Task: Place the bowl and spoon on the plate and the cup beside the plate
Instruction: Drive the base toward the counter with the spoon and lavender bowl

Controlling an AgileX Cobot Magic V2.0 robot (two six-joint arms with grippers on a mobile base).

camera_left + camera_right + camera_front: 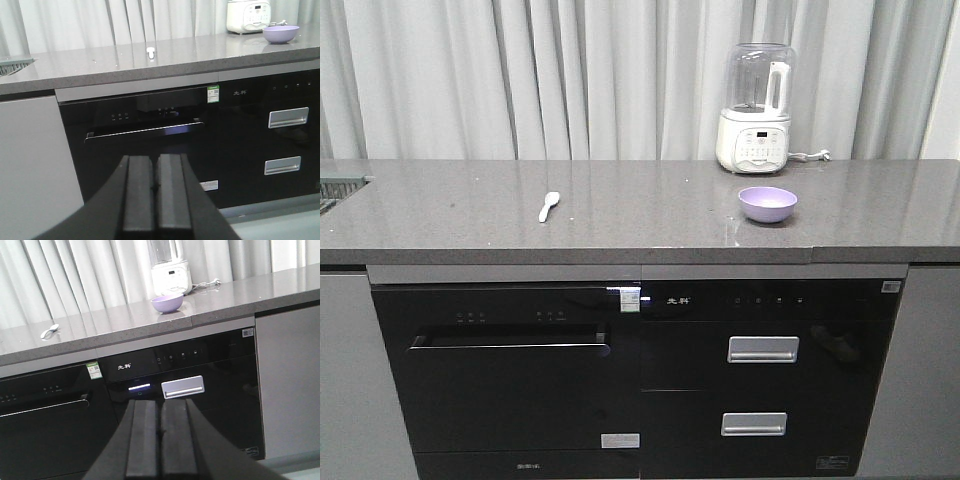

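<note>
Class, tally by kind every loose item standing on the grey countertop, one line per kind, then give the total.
Spoon: 1
Bowl: 1
Blender-type appliance: 1
Total: 3

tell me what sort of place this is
Most likely a kitchen, perhaps a demo one: a long grey countertop over built-in black appliances, a white blender-style machine against the curtain, and a purple bowl and a spoon lying on the counter.
</note>
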